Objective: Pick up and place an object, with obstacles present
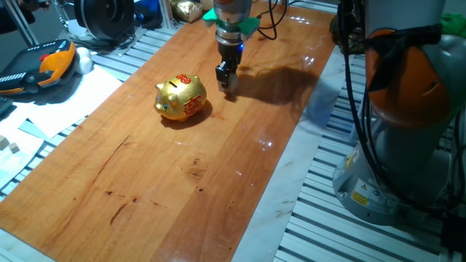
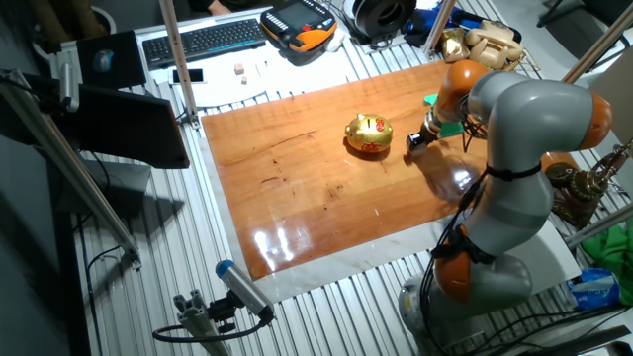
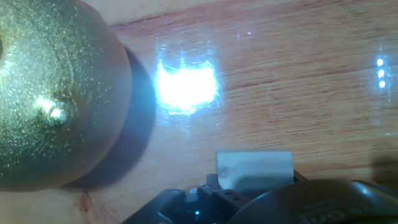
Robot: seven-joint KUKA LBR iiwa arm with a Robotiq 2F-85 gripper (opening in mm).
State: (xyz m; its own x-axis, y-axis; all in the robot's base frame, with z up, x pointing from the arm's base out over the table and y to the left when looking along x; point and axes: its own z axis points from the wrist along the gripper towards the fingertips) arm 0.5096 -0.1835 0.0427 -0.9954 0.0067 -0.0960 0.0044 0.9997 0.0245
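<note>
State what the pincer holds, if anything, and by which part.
It holds a pale block by its sides: the pincer is low beside the golden pig, and the block shows at its tip.

The small whitish-grey block with plain faces sits low between the black fingers, just above the wooden tabletop. The shiny gold pig-shaped money bank [image 1: 180, 98] with red markings on its side and top stands upright on the tabletop, just beside the block, not touching it.
</note>
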